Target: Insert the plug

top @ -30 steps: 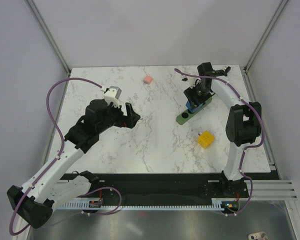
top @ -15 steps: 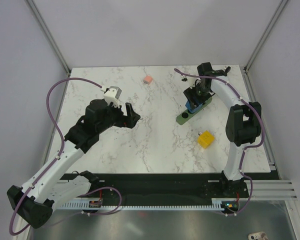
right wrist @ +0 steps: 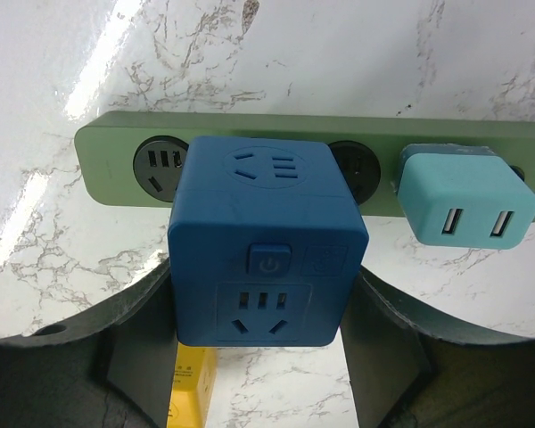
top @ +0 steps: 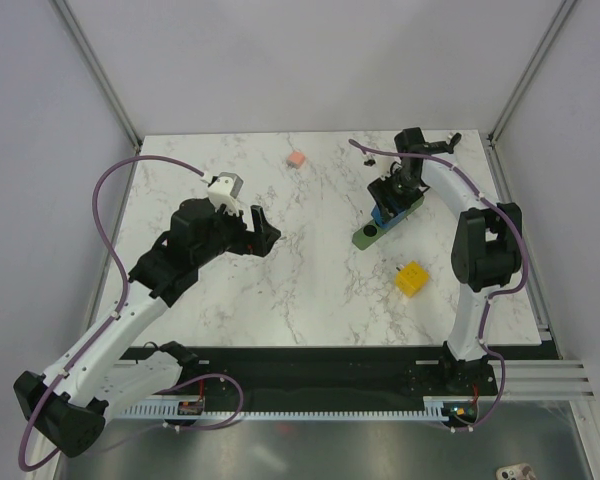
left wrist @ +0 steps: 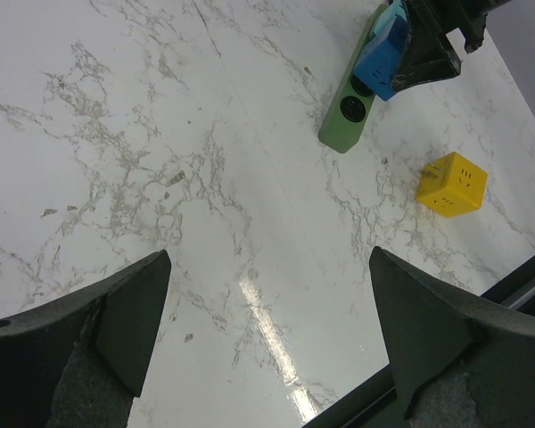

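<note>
**Nothing moved since the earlier frames**

The blue plug (right wrist: 266, 232) is gripped by the right claw (right wrist: 260, 290) against the green power strip (top: 368, 236), upper right of the overhead view, beside a teal adapter (right wrist: 464, 196). The left claw (left wrist: 267, 267) is spread wide above the surface (left wrist: 160, 107).

A white marble-patterned table top (top: 310, 270) with grey veins carries two loose items. A yellow plastic cube adapter (top: 412, 278), with small socket slots on its faces, sits on the table's right half, toward its near edge. A small pink cube (top: 297, 158) lies close to the table's far edge, about midway across, well apart from the yellow one. Pale grey walls (top: 310, 60) rise behind the table, with slanted metal posts (top: 95, 65) at its far corners.
</note>
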You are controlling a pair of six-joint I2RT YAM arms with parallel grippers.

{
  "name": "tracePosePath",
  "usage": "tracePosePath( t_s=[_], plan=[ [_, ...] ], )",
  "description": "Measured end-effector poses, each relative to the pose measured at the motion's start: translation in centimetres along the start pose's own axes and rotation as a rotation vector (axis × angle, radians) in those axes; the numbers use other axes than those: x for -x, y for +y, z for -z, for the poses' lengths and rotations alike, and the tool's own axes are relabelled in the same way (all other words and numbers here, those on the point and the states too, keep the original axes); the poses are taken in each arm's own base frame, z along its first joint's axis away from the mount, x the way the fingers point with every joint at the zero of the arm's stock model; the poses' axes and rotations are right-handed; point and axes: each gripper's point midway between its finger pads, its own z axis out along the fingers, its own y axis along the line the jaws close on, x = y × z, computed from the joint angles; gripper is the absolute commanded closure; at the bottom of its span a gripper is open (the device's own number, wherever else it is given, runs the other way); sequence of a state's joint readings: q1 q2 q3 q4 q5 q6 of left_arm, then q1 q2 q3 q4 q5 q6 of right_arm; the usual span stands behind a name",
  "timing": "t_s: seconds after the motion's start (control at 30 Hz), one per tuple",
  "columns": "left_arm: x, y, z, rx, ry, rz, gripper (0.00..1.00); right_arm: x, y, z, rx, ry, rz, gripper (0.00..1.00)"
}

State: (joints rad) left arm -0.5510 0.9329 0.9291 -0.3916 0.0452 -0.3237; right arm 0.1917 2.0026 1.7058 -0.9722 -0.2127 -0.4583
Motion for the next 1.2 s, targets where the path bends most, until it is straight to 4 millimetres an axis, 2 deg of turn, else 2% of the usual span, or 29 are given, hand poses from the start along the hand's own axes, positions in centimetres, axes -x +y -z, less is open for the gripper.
tracePosePath(
  t_s=[0.83, 1.2],
  plan=[
    [0.0, 0.1, 0.0, -0.003, 0.001, 0.003, 0.00, 0.7, 0.6, -1.0, -0.040, 0.021, -0.003, 1.00],
    [0.0, 0.0, 0.0, -0.003, 0.000, 0.002, 0.00, 0.5, 0.6, -1.2, -0.037, -0.042, -0.031, 1.00]
  ],
)
